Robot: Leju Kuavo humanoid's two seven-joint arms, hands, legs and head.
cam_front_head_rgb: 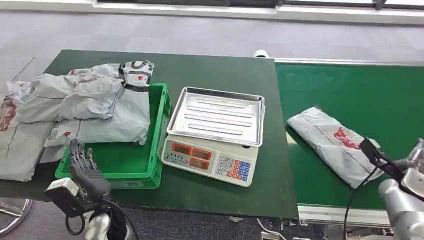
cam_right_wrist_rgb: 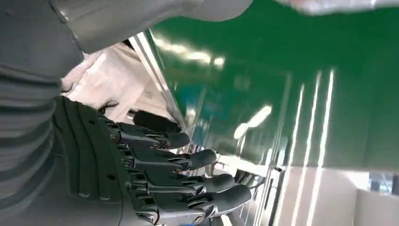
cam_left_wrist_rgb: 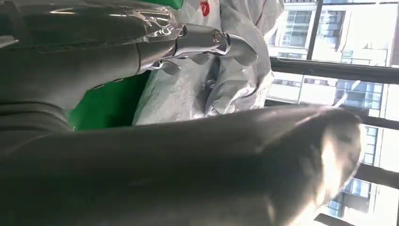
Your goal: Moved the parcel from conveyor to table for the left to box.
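Head view: right of the scale (cam_front_head_rgb: pixel 215 134), one grey parcel (cam_front_head_rgb: pixel 334 144) lies on the conveyor (cam_front_head_rgb: pixel 350 90), untouched, likely awaiting the right hand (cam_right_wrist_rgb: pixel 155 169), open and empty nearby; the left hand (cam_front_head_rgb: pixel 86 167), fingers spread and empty, waits by the crate (cam_front_head_rgb: pixel 157 130).

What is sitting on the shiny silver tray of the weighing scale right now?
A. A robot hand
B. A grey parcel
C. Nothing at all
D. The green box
C. The scale's silver tray is bare; the single grey parcel lies on the green conveyor to its right, and the green box with its parcels stands to its left.
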